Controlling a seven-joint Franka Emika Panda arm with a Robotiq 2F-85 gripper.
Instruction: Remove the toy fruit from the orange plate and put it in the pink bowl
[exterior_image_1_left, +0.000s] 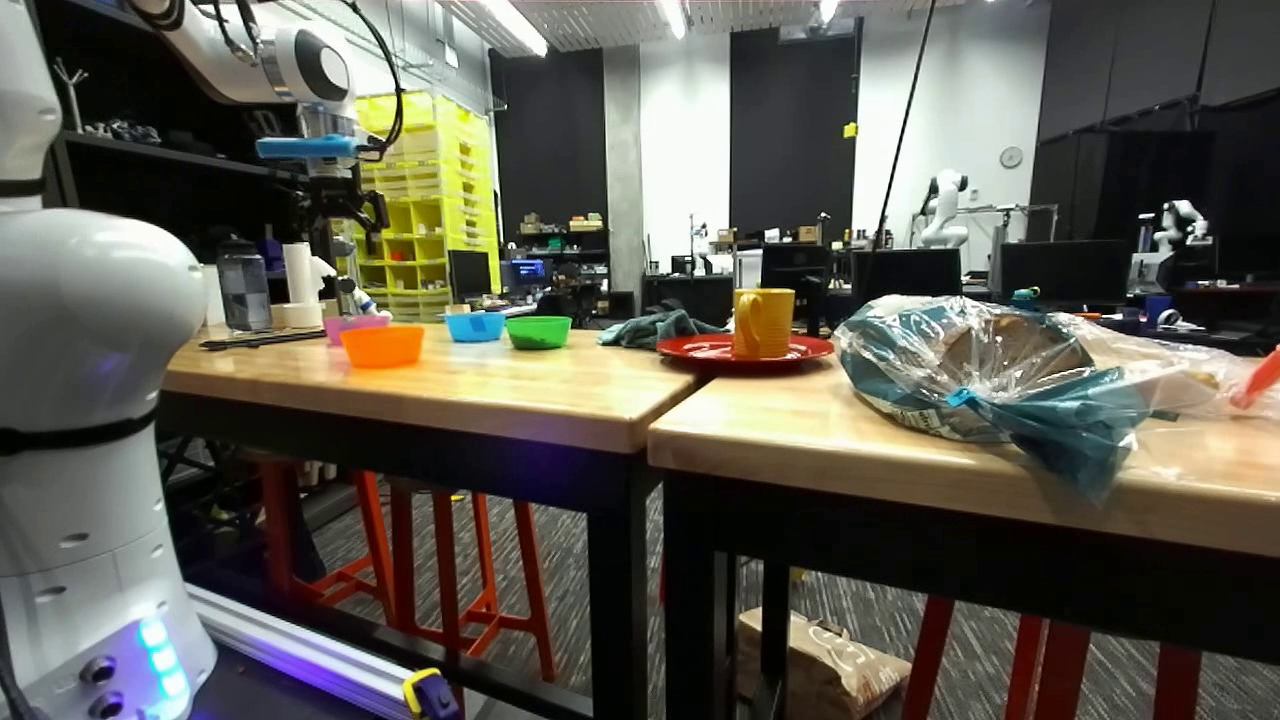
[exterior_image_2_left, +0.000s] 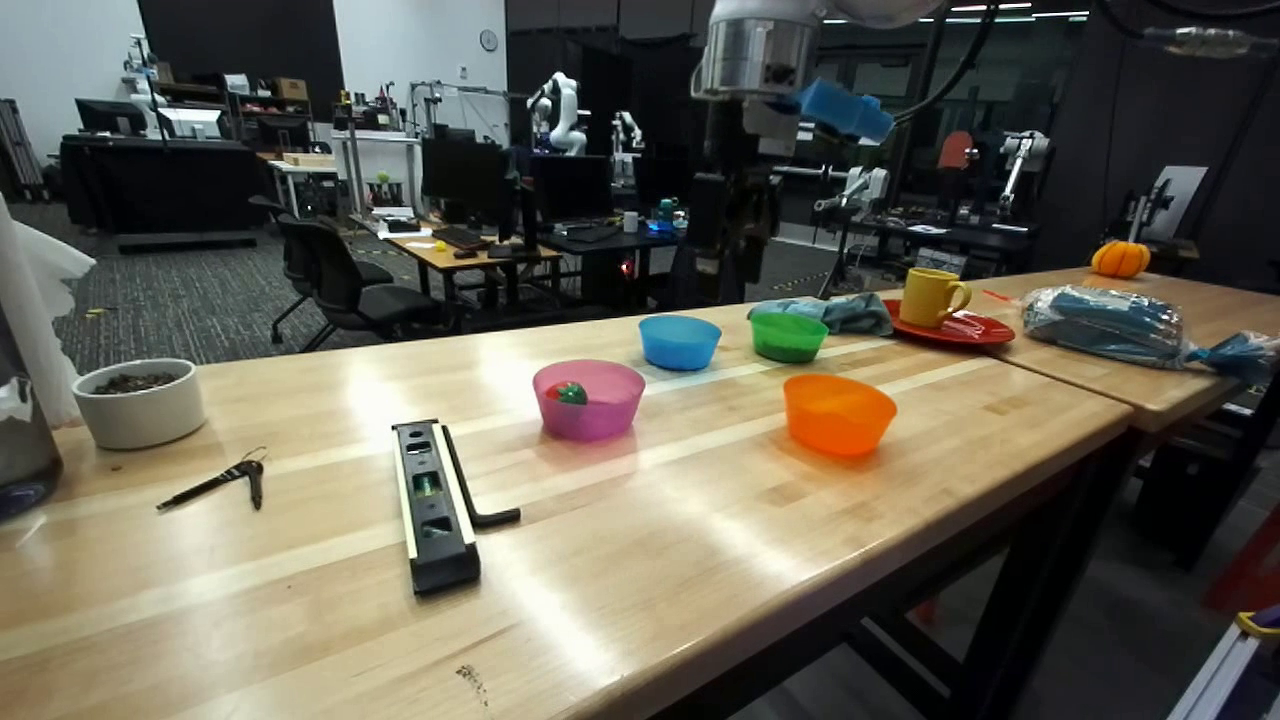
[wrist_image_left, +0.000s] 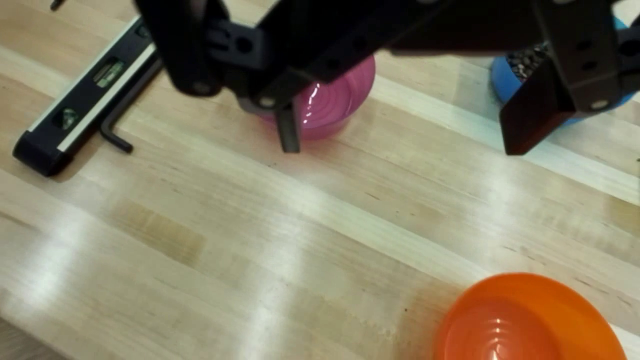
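A small red and green toy fruit (exterior_image_2_left: 568, 393) lies inside the pink bowl (exterior_image_2_left: 600, 420) in an exterior view. The pink bowl also shows in the wrist view (wrist_image_left: 345, 95), partly behind the gripper, which hides the fruit there. An orange bowl (exterior_image_2_left: 838, 420) stands nearer the table's front edge. Its visible inside is bare in the wrist view (wrist_image_left: 530, 320). No orange plate shows. My gripper (wrist_image_left: 406, 142) is open, its fingers wide apart, with nothing between them. It hangs high above the table in both exterior views.
A blue bowl (exterior_image_2_left: 680, 345) of dark bits and a green bowl (exterior_image_2_left: 788, 340) stand behind. A yellow mug (exterior_image_2_left: 925, 300) sits on a red plate (exterior_image_2_left: 978, 330). A black level (exterior_image_2_left: 435, 510) and a hex key (exterior_image_2_left: 495, 518) lie beside the pink bowl. A white bowl (exterior_image_2_left: 140, 415) stands farther off.
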